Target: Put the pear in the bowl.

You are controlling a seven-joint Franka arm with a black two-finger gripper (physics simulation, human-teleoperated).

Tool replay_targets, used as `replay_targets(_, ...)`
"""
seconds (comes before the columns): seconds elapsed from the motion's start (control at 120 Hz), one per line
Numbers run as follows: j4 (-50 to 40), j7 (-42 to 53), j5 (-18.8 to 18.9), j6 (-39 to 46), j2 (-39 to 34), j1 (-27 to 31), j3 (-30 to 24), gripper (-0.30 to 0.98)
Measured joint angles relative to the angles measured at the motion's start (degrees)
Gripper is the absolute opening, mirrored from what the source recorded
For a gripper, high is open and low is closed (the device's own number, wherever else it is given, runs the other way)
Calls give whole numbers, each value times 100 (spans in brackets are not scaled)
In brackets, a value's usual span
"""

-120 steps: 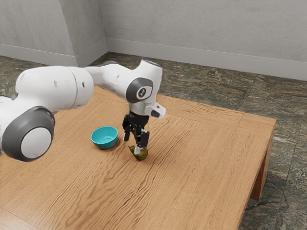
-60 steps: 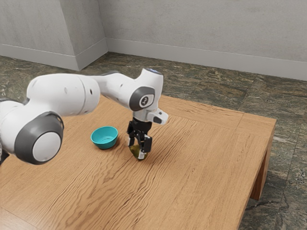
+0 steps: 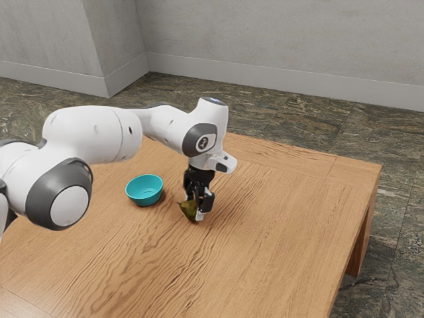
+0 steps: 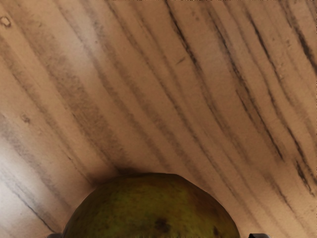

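Note:
My gripper (image 3: 195,208) is low over the table in the exterior view, its fingers standing apart around the pear (image 3: 187,210). The near finger's pale tip is at the pear's right side there; the far fingertip is partly hidden. In the wrist view the rounded top of the green-brown pear (image 4: 153,210) lies at the lower edge between the two fingertips, with a small gap beside one of them. The pear rests on the wood. A teal bowl (image 3: 144,190) stands upright on the table, to the left of the gripper in the exterior view.
The wooden table (image 3: 278,218) extends around the pear and bowl, with its edge and a leg toward the exterior view's right. Bare wood grain (image 4: 163,89) surrounds the pear in the wrist view. A grey wall (image 3: 278,40) stands beyond the floor.
My hand has come down around the pear and shifted slightly to the exterior view's right. The bowl has stayed where it was.

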Motion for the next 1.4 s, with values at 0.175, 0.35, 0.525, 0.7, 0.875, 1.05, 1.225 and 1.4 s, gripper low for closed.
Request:
replay_targets(0.175, 0, 27, 9, 24, 5, -4, 1, 35)
replay_targets(0.35, 0, 35, 41, 8, -31, -8, -1, 26)
replay_targets(0.525, -1, 26, 98, -76, -158, -19, 4, 16)
replay_targets(0.7, -1, 8, 171, -198, -340, 32, 31, 9)
replay_targets(0.875, -13, -6, 276, -355, -632, 192, 119, 5)
replay_targets(1.05, -17, -8, 388, -483, -819, 460, 132, 3)
replay_targets(1.225, -3, 10, 498, -568, -920, 686, 151, 2)
replay_targets(1.4, -28, 56, 526, -627, -925, 804, 296, 4)
